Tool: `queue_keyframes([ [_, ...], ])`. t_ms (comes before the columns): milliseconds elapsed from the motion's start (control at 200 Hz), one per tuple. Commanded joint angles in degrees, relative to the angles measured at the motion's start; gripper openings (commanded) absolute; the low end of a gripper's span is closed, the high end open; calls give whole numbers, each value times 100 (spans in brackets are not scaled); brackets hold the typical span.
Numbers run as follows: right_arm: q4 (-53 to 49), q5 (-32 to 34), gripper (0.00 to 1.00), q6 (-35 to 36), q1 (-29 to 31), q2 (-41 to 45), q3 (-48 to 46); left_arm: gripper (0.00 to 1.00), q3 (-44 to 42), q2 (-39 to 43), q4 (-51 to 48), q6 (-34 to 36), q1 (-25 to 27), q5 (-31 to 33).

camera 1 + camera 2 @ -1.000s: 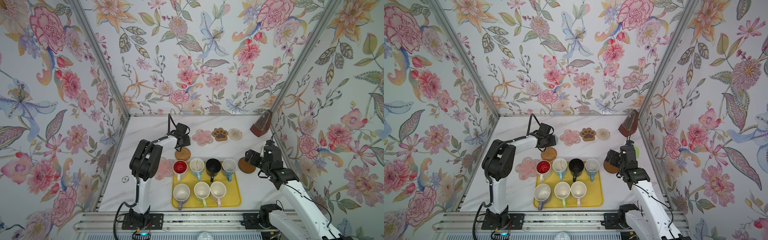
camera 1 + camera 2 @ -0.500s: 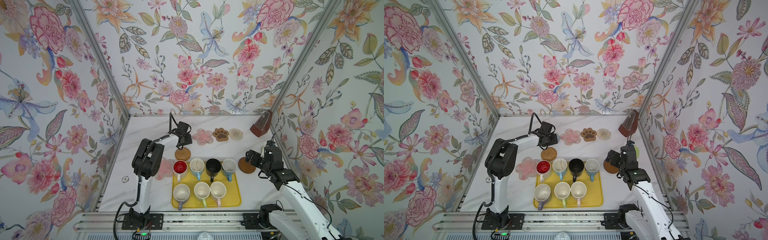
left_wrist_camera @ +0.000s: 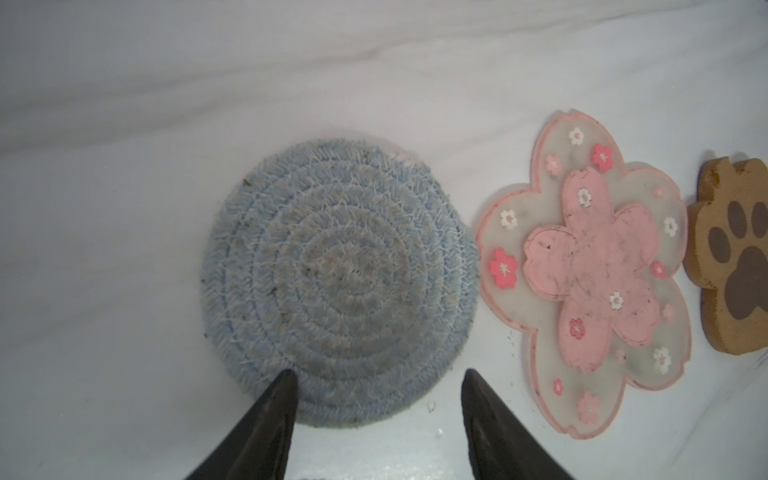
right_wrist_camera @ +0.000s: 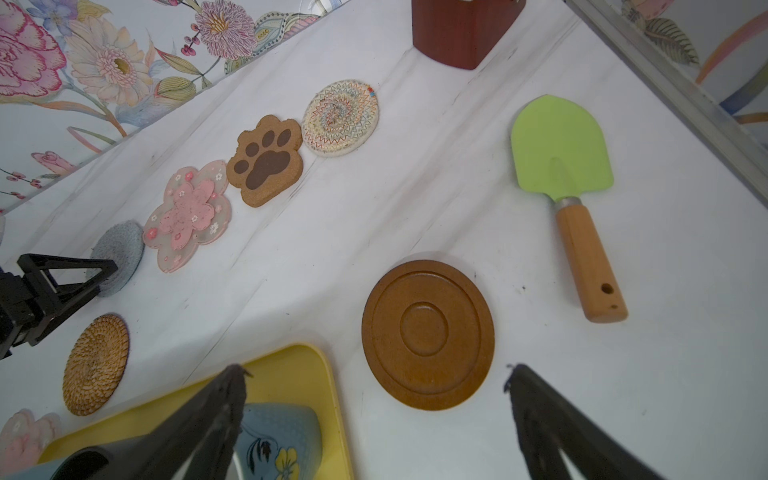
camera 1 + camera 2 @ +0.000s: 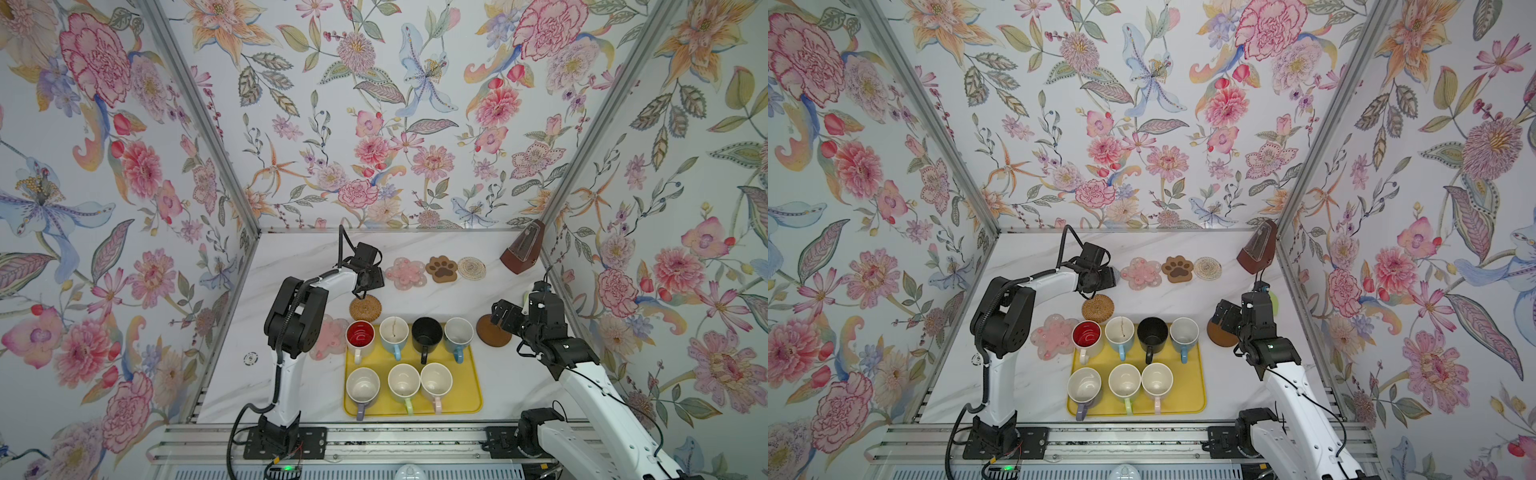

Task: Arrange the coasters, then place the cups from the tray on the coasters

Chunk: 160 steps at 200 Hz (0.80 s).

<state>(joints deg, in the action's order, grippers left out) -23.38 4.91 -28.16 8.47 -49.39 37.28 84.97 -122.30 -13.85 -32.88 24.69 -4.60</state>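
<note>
Left gripper (image 3: 378, 374) has edged slightly along the row behind the tray (image 5: 465, 386), half open, empty, one tip over the grey mat (image 3: 332, 274) (just beside the flower mat (image 3: 582, 282)). Right gripper (image 4: 376, 368) hangs wide open, empty, above the wooden disc (image 4: 428, 332) beside the tray. Cups (image 5: 404, 380) sit on the tray, so arranging likely isn't finished.

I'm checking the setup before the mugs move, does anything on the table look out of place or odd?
Nothing is spilled or broken. A stray green spatula lies near the right wall. The rattan coaster, a pink flower coaster and the wooden disc sit by the tray, out of the back row with the paw coaster.
</note>
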Motion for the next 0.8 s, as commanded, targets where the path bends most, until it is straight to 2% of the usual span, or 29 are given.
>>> queue_keyframes([
  [0,-190,-53,99,-64,-46,18,-89,65,-13,-441,-470,-60,-60,-283],
  [260,-464,-137,99,-127,-148,-124,-113,65,114,-497,-422,-60,-148,-384],
  [425,-458,-318,98,-91,-213,-408,-142,66,-14,-124,-270,-17,-188,-324],
  [625,-305,-579,96,4,-223,-883,-109,74,-554,1317,278,287,-294,-79],
  [796,-147,-651,94,27,-179,-1231,-81,91,-2022,3014,1775,608,-294,118],
])
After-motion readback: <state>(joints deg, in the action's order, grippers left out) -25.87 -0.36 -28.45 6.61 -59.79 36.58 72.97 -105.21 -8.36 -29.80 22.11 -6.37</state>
